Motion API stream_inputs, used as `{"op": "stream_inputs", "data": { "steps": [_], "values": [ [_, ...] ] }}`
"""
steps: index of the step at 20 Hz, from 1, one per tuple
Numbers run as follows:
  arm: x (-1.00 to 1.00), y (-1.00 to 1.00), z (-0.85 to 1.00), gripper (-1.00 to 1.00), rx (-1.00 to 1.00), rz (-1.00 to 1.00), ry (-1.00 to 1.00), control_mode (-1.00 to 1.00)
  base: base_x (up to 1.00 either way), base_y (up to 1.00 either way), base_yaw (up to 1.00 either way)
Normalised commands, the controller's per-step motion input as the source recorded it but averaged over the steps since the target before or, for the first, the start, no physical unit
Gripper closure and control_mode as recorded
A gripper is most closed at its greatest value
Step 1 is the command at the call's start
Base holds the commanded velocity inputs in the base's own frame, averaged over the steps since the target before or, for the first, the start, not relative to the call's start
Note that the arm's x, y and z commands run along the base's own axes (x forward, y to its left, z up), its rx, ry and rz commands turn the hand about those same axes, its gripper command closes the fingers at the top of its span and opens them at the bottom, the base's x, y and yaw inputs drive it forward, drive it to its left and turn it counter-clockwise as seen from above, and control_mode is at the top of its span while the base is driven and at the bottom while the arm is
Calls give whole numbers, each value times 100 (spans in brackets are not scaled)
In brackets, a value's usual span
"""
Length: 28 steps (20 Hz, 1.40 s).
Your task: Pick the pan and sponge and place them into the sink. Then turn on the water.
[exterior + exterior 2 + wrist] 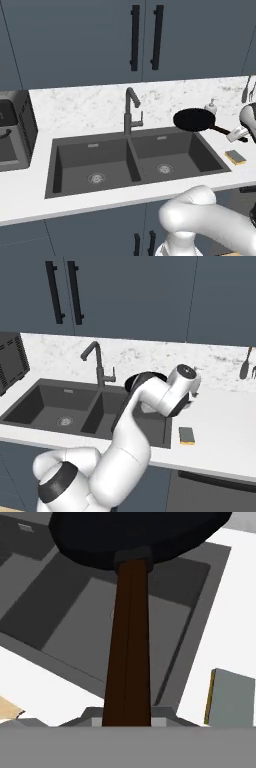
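white marble bench, dark double sink point(75, 165) set in it.
hand point(239, 133) pinches the pan point(194, 120) by its handle, pan lifted over the sink's right basin; sponge point(235, 157) lies on bench just beside that basin.

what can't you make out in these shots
- Fingers: in the hand view they show only in part, at the bottom edge on either side of the pan handle.
- Pan in the right base view: mostly behind the robot's own arm.
- Sponge: cut off by the hand view's bottom band; whole in the left base view.
- Sink faucet: too small to tell the lever's position; no stream visible.
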Motion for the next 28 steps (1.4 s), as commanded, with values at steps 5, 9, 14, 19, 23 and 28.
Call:
{"op": "stream_inputs", "data": {
  "steps": [5,9,14,19,23,28],
  "values": [
    [-24,12,0,100,-9,39,2,-100,0,0,0],
    [-3,0,0,100,0,42,3,-100,0,0,0],
    [5,11,-1,100,0,20,5,-100,0,0,0],
    [5,36,-3,100,-1,-8,16,-100,0,0,0],
    [1,49,-15,100,-2,-19,5,-100,0,0,0],
    [0,25,-31,100,-5,-6,-2,-100,0,0,0]
  ]
}}
